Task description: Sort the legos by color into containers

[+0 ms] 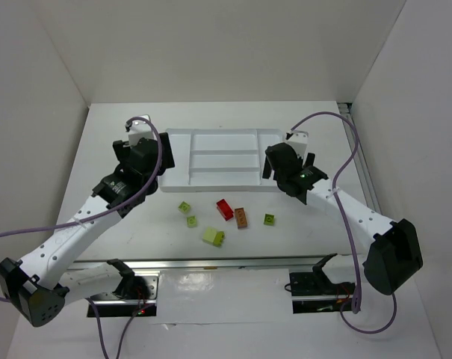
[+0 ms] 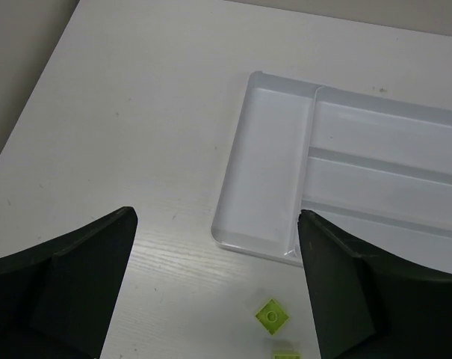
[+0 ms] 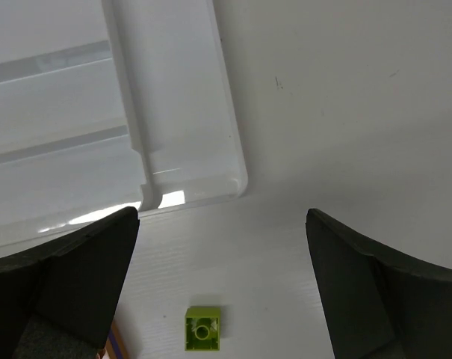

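Note:
Six legos lie on the table in front of the white tray (image 1: 177,161): two small lime ones (image 1: 184,206) (image 1: 191,221), a larger pale yellow-green one (image 1: 214,237), a red one (image 1: 225,209), a brown-orange one (image 1: 241,218) and a green one (image 1: 270,219). The tray's compartments hold nothing. My left gripper (image 1: 160,153) is open and empty over the tray's left end (image 2: 263,164), with a lime lego (image 2: 272,316) below between its fingers. My right gripper (image 1: 274,166) is open and empty over the tray's right end (image 3: 181,112), behind the green lego (image 3: 202,327).
White walls enclose the table on the left, back and right. The table's near edge carries a reflective strip (image 1: 226,263) by the arm bases. Purple cables (image 1: 345,172) loop off both arms.

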Available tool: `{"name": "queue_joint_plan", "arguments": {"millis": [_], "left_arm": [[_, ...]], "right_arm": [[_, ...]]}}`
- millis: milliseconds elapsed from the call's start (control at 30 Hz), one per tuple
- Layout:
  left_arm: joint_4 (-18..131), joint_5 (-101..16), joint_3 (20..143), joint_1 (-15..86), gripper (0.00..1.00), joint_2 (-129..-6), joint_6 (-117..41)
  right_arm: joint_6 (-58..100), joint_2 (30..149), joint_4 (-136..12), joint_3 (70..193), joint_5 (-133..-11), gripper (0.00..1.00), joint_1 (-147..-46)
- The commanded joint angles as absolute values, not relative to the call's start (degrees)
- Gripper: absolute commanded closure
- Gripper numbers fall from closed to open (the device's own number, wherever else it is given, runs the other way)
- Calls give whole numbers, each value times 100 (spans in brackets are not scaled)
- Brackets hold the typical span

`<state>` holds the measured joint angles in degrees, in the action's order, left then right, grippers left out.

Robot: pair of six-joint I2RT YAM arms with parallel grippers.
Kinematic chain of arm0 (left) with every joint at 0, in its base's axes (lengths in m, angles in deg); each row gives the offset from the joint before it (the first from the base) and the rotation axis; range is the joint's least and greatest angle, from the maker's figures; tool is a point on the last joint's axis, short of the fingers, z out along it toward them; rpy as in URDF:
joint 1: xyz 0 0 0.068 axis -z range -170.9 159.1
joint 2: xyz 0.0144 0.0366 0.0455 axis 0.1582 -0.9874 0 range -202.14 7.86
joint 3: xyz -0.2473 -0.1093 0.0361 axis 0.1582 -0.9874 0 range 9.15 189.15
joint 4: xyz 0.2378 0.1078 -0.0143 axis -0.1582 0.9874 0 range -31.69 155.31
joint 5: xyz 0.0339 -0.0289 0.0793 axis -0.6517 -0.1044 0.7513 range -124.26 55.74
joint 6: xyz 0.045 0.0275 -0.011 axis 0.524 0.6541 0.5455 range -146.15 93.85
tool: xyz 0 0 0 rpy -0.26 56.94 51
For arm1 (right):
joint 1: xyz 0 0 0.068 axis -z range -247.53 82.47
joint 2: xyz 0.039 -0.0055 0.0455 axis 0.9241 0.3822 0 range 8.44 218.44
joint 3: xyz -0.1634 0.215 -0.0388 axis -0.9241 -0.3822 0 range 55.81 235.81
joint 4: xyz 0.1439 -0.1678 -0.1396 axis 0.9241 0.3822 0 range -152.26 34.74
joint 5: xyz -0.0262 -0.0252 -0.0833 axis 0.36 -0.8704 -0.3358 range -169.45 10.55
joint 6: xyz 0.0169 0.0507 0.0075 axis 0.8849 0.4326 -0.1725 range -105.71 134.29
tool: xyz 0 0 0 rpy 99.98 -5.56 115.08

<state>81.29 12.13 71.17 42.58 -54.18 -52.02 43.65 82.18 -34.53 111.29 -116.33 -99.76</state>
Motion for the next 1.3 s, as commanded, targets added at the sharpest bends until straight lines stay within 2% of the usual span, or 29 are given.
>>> {"name": "queue_joint_plan", "arguments": {"millis": [0, 133, 300, 400, 533, 800, 867, 933, 1200, 1233, 1267], "left_arm": [[8195, 1153, 7287, 4259, 0, -5366, -5355], [8055, 766, 7235, 4259, 0, -5366, -5190], [8353, 591, 7419, 4259, 0, -5533, -5743], [8485, 371, 7541, 4259, 0, -5595, -5744], [8897, 55, 7656, 4259, 0, -5770, -5744], [8960, -464, 7375, 4259, 4, -5770, -5910], [8960, -535, 7375, 4259, 4, -5770, -5911], [8960, -587, 7322, 4259, 4, -5770, -5911], [8960, -693, 7322, 4259, 4, -5832, -5964], [8960, -693, 7270, 4259, 4, -5832, -5964], [8960, -693, 7269, 4259, 4, -5893, -5964]], "right_arm": [[4452, 8043, -3580, 11074, -11760, 0, -9996], [4452, 8043, -3352, 11205, -11838, 0, -9996], [4461, 8104, -3219, 11337, -11856, 0, -9996], [4907, 8034, -3107, 11179, -11804, 1, -9996], [5084, 7823, -2781, 11031, -10654, 0, -9996], [5471, 7375, -3211, 9424, -9588, 0, -10119], [5472, 7435, -3298, 9247, -9493, 7, -10233], [5419, 7497, -3448, 9123, -9317, 7, -10294], [5366, 8190, -3755, 9236, -9781, 7, -10910], [5366, 8262, -3808, 9237, -9782, 12, -10910], [5366, 8323, -3809, 9289, -9782, 12, -10910]]}}
